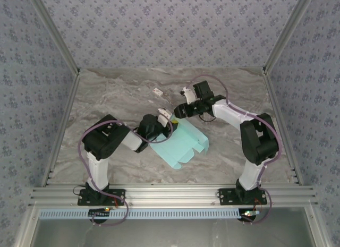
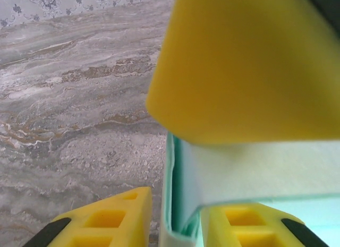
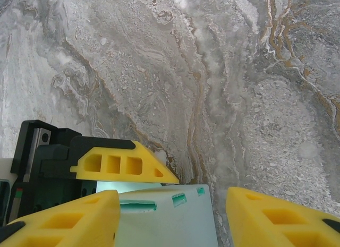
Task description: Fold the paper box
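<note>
The paper box is a pale blue card sheet lying partly folded on the marble table, between the two arms. My left gripper is at its far left corner. In the left wrist view a raised fold of the box stands between the yellow fingers of the left gripper, resting over the right one, with a small gap to the left one. My right gripper hovers open just beyond the same corner. In the right wrist view the right gripper straddles the slitted edge of the box.
A tiny white tag lies on the table behind the grippers. The right gripper's yellow finger looms close in the left wrist view, and the left gripper's finger lies beside the box edge. Patterned walls enclose the table.
</note>
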Controlling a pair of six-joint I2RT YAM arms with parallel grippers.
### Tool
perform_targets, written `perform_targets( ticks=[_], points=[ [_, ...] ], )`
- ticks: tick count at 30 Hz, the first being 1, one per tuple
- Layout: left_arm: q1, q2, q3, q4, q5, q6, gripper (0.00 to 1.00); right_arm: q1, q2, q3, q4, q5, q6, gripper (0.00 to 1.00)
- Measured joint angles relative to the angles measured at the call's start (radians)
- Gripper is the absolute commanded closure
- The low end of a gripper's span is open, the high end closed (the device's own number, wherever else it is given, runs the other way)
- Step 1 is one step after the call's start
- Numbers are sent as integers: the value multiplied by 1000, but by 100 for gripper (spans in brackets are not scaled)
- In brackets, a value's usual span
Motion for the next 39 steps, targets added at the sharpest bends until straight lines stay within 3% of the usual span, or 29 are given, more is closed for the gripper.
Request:
perform_targets(
  ticks=[23, 39],
  points=[
    [3, 0, -20, 0, 0, 26, 78, 31, 6, 3, -3, 56, -16, 53],
    [13, 0, 18, -9, 15, 26, 87, 32, 8, 35, -48, 84, -31, 52]
  ],
)
